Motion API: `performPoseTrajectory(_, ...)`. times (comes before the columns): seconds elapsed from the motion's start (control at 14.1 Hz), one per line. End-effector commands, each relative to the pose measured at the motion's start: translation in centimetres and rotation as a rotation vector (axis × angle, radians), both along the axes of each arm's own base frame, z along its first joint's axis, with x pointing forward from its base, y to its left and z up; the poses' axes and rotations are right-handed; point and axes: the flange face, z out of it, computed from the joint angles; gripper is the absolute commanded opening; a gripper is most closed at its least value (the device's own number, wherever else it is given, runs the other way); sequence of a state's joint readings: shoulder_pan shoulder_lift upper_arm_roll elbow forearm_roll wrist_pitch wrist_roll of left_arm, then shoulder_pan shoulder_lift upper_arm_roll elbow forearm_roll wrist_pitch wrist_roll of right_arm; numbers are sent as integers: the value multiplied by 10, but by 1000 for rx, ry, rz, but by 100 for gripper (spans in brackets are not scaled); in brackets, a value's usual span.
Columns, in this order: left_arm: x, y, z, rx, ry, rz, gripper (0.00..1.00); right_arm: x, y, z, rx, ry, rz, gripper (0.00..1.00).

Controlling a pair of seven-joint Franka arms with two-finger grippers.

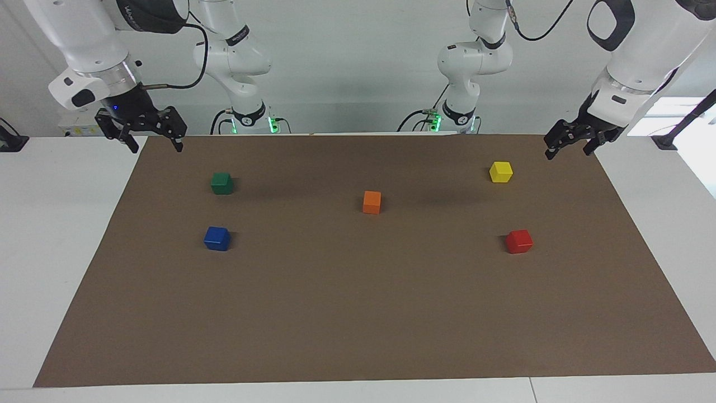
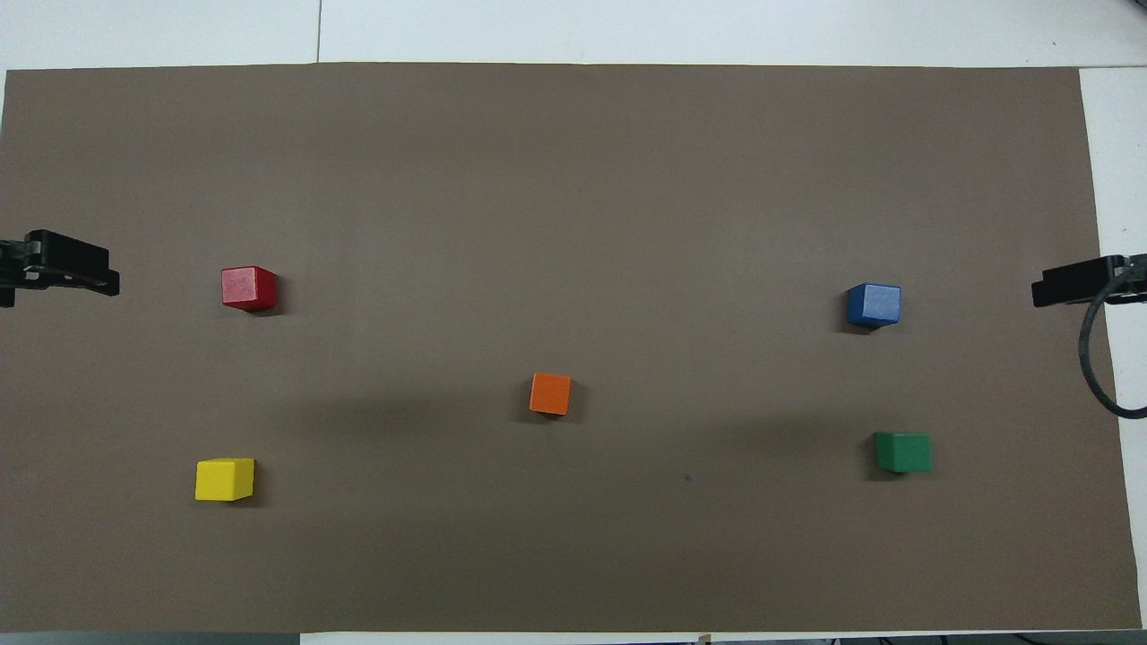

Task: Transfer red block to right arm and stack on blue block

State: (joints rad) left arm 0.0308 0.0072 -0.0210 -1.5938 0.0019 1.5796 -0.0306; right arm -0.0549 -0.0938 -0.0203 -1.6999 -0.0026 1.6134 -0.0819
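i'm at the very start, both my left gripper (image 1: 568,146) and right gripper (image 1: 148,139) hanging open and empty over the mat's (image 1: 358,313) left and right ends, so next the left must descend onto the red block (image 1: 519,241), which sits toward its end, well apart from the blue block (image 1: 217,238).

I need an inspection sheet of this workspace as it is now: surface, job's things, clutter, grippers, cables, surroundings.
Surface: brown mat on a white table.
Job's things: red block toward the left arm's end; blue block toward the right arm's end; both lie free on the mat.
Clutter: orange block, yellow block, green block.
Grippers: left gripper and right gripper open, empty, raised over the mat's left and right ends.
Cables: black cable at the right wrist.
Surroundings: white wall.
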Motion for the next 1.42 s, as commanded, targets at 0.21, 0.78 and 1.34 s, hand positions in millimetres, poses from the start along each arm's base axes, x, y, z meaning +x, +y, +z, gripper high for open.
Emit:
performPoseTrajectory(0.21, 35, -1, -106, -6, -8, -30, 100, -15, 1, -9, 28, 25, 37, 100)
performPoseTrajectory(0.78, 44, 9, -230, 30, -72, -86, 100, -12, 10, -74, 322, 60, 14, 100)
performPoseTrajectory(1.34, 52, -13, -294, 23, -54, -46, 100, 14, 30, -175, 817, 12, 56, 100)
